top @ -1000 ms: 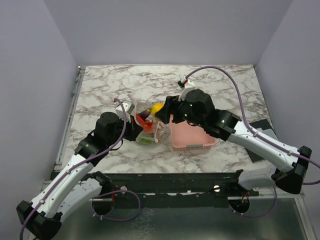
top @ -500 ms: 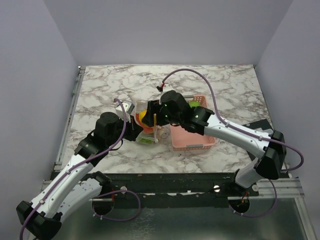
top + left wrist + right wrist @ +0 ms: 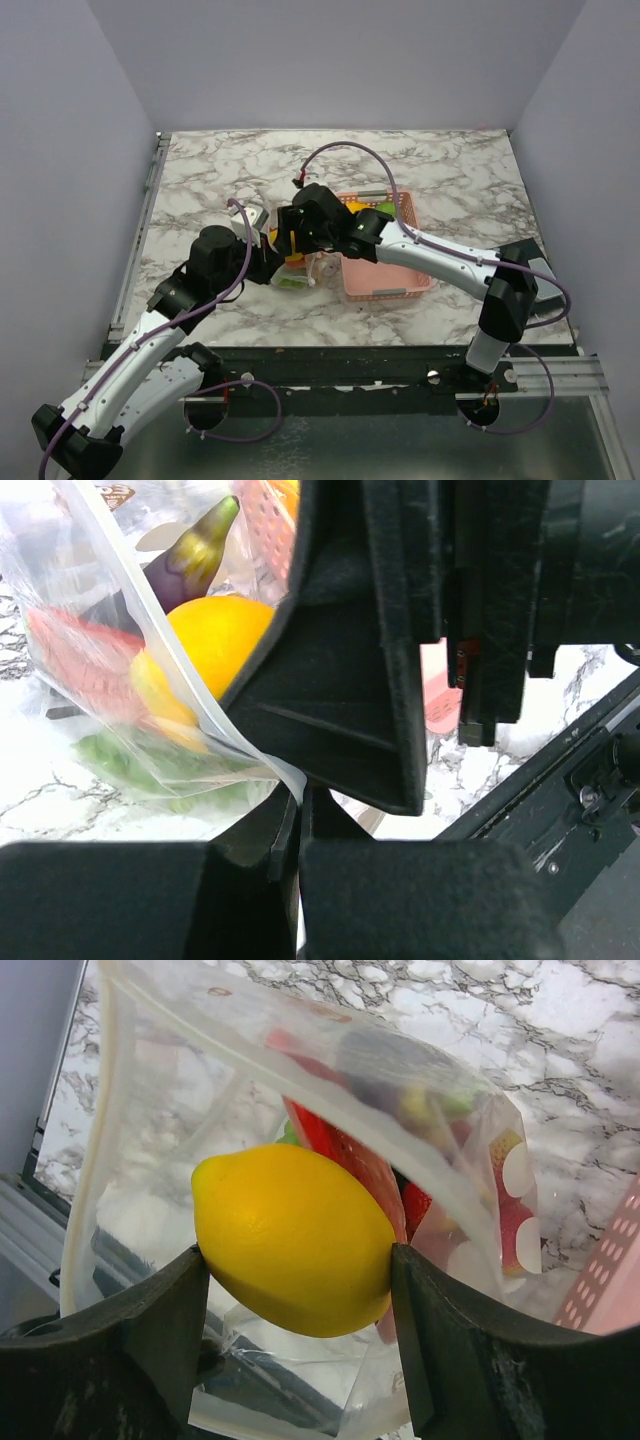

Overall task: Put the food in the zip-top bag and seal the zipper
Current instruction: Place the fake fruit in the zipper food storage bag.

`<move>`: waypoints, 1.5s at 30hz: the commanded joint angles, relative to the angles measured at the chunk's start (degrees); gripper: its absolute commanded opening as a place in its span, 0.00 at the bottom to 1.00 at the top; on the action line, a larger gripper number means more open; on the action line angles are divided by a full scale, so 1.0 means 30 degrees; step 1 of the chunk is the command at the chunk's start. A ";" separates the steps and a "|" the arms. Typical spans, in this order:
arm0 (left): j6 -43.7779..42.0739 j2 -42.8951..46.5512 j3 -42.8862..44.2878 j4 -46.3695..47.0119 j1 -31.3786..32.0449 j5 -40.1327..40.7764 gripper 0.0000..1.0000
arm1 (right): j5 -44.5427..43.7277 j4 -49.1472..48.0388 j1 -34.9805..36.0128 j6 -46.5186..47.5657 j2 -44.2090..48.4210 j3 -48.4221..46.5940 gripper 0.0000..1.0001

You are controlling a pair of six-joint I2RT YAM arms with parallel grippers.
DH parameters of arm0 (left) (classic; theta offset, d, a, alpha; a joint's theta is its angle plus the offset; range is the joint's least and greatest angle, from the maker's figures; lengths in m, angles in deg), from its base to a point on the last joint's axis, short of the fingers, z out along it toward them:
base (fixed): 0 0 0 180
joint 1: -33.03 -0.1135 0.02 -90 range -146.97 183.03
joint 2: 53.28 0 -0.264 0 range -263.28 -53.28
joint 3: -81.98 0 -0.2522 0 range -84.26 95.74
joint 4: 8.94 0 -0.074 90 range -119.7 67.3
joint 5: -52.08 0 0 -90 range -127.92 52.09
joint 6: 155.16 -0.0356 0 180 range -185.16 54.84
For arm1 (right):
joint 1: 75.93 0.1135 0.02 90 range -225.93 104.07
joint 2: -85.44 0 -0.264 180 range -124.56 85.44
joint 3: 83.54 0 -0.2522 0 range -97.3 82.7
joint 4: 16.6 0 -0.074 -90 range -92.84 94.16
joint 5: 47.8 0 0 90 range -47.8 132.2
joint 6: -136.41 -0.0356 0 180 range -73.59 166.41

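Now my right pincer (image 3: 297, 1260) grips the yellow lemon-shaped toy fruit (image 3: 290, 1230) crosswise, at the mouth of the clear crinkly plastic bag (image 3: 180, 1110); my left pincer (image 3: 263, 260), clenched, pinches its edge.

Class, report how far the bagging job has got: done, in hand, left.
Done: eggplant, red piece and green piece lie inside the bag, whose edge the left gripper pinches. In hand: the right gripper holds the lemon at the open mouth. Left: release it, bag the green fruit in the basket, press the zipper shut.
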 commanded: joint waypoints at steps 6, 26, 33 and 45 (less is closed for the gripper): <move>-0.0122 0.0336 0.0114 0.0745 0.0061 -0.0440 0.00 | -0.0384 0.1896 0.0859 -0.0227 -0.2111 -0.0568 0.27; -0.0147 0.0381 0.0114 0.0745 0.0043 -0.0203 0.00 | -0.1174 0.2672 0.1324 -0.0148 -0.2505 -0.0125 0.45; -0.0191 0.0458 0.0138 0.0745 0.0043 -0.0190 0.00 | -0.1667 0.2575 0.1323 0.0184 -0.0547 0.0005 0.70; -0.0157 0.0605 0.0114 0.0770 0.0057 -0.0165 0.00 | -0.2804 0.3034 0.1325 0.0911 0.2136 -0.1046 0.90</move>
